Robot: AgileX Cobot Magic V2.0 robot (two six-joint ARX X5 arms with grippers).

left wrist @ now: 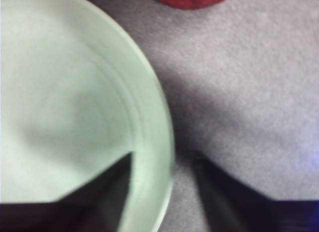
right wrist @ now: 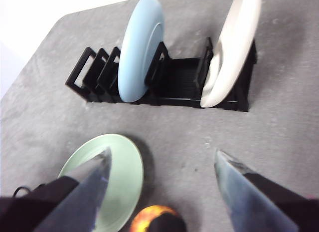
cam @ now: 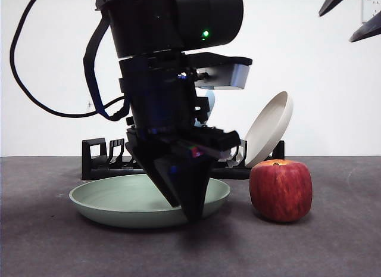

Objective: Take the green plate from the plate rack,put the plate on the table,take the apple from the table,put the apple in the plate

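Dark grey, speckled worktop (cam: 47, 247) is filling the foreground, with a plain white wall standing behind it. Nearest the front camera, the green plate (cam: 113, 199) is lying flat on the worktop, and the left claw (cam: 189, 205) is reaching down at its rim beside the apple. Its jaws are standing apart, one inside the plate and one outside over the worktop, straddling the rim; whether they are touching it is unclear. The apple (cam: 281, 190) is sitting upright just beside the plate, not touching it. Farther back, the plate rack (right wrist: 174, 85) is holding a light blue plate (right wrist: 139, 47) and a beige plate (right wrist: 232, 42), both leaning in their slots. The right claw (right wrist: 162, 192) is hovering high above with jaws spread wide, gripping nothing.
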